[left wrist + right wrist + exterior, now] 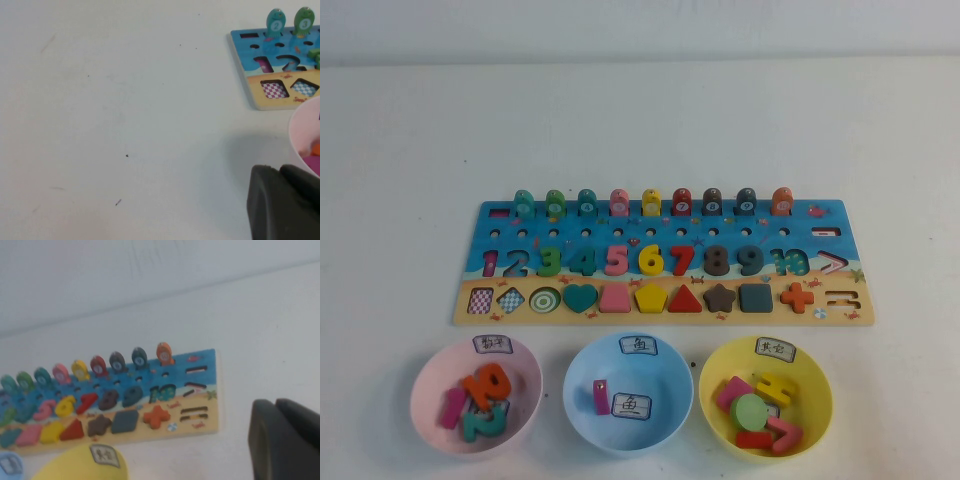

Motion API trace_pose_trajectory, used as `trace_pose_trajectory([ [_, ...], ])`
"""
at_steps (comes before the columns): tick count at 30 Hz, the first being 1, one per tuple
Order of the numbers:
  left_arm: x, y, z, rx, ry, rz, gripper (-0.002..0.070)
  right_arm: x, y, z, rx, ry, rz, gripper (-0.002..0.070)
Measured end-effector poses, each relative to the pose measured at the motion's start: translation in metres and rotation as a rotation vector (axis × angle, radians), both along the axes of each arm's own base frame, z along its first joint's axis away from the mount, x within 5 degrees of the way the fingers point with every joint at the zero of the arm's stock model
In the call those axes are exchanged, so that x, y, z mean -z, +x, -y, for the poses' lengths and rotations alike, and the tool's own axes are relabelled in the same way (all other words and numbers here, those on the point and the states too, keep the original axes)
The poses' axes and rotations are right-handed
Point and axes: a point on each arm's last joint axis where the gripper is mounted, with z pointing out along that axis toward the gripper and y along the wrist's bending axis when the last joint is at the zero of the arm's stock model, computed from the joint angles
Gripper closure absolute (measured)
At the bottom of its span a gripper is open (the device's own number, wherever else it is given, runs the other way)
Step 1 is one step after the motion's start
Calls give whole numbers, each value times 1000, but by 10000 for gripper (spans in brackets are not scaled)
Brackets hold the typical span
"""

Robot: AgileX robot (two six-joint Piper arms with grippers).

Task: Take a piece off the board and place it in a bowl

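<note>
White matte table [400, 200]; flat wooden cross [797, 295] seated in board [665, 308], behind glossy yellow bowl [718, 400]. Only wrist views show my grippers: right gripper [285, 440] together right of board; left gripper [282, 202] together left of board.

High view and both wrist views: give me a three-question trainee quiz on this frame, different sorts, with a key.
1. True or false: the orange plus sits in its slot on the board.
2. Which bowl is nearest the plus? A pink, B blue, C yellow.
3. Fill in: the right hand is ___ and holds nothing.

Key:
1. True.
2. C, the yellow bowl.
3. Shut. It is off the board's right end; the left hand is beside the pink bowl.
</note>
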Motion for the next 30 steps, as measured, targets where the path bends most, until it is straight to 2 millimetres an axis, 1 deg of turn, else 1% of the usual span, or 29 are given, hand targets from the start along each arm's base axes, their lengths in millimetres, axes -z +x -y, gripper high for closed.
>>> trace_pose_trajectory([
  [5, 0, 0, 0, 0, 0, 0, 676, -7, 0, -1, 13, 253, 14, 694],
  [7, 0, 0, 0, 0, 0, 0, 676, -8, 0, -1, 17, 315, 15, 694],
  [12, 0, 0, 0, 0, 0, 0, 676, -10, 1, 0, 26, 323, 33, 694],
  [18, 0, 0, 0, 0, 0, 0, 676, -11, 1, 1, 33, 398, 34, 694],
  [21, 0, 0, 0, 0, 0, 0, 676, -11, 2, 0, 27, 409, 11, 694],
  [23, 0, 0, 0, 0, 0, 0, 676, -16, 4, -2, 14, 398, -29, 694],
  [25, 0, 0, 0, 0, 0, 0, 676, -26, 9, -6, -5, 371, -82, 694],
  [30, 0, 0, 0, 0, 0, 0, 676, -50, 29, -16, -86, 270, -223, 694],
])
